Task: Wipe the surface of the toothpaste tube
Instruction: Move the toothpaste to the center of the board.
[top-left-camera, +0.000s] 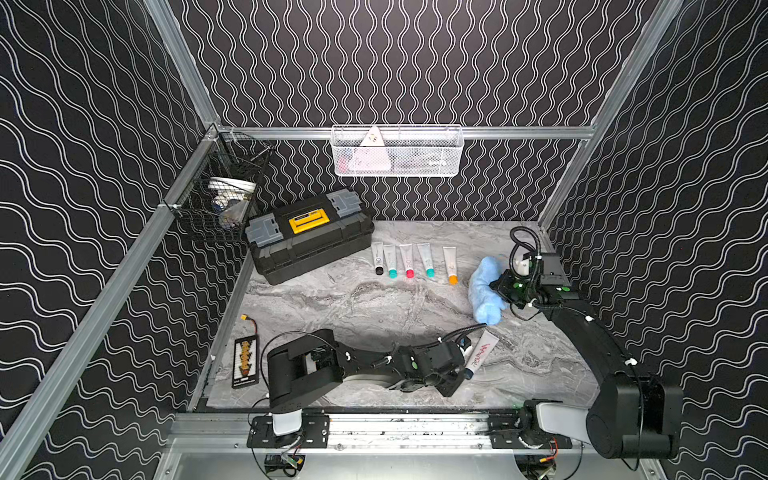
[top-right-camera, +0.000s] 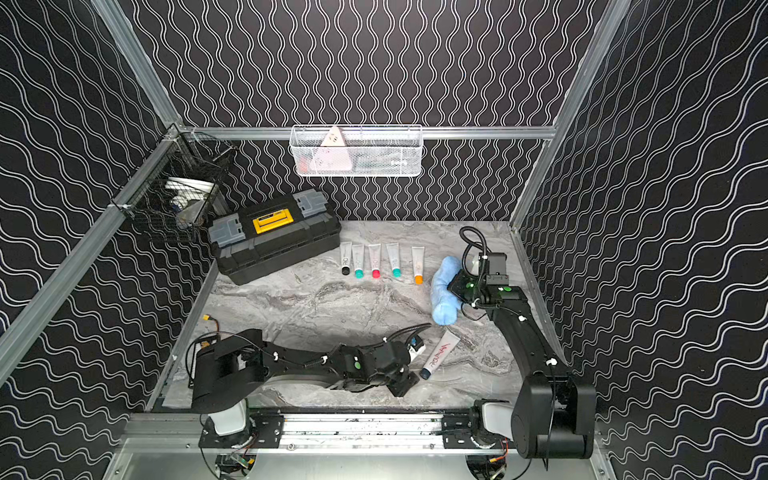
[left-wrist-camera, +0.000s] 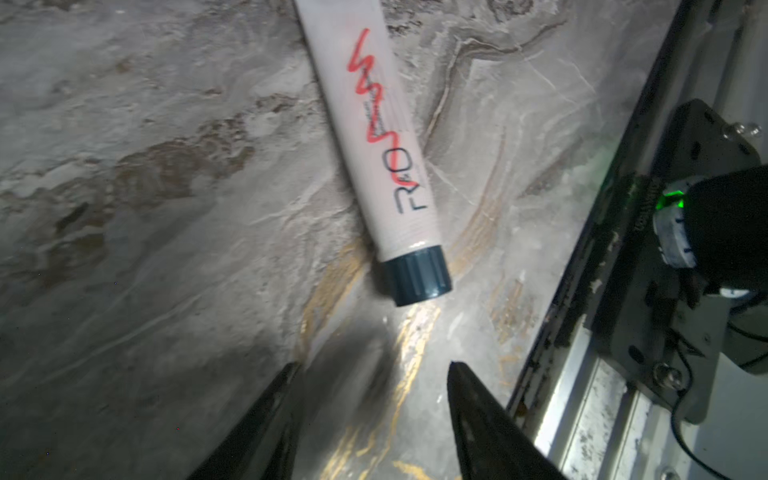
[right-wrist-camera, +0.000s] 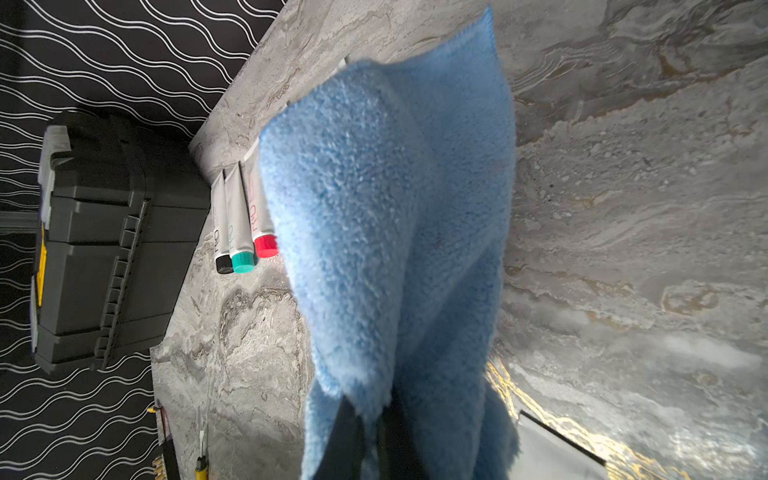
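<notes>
Clearly red-scribbled white toothpaste tube (left-wrist-camera: 370, 137)

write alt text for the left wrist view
A white toothpaste tube with a dark blue cap and a red scribble along it lies untouched on the grey marbled table. The left gripper points toward the cap, jaws apart and empty.

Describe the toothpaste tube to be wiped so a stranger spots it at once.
Start at the grey marble-patterned tabletop and go to its front, right of centre, near the blue fluffy cloth. There lies one white toothpaste tube alone, at a slant. Unlike the row of five small tubes at the back, it has a dark blue cap and a red scribble.
</notes>
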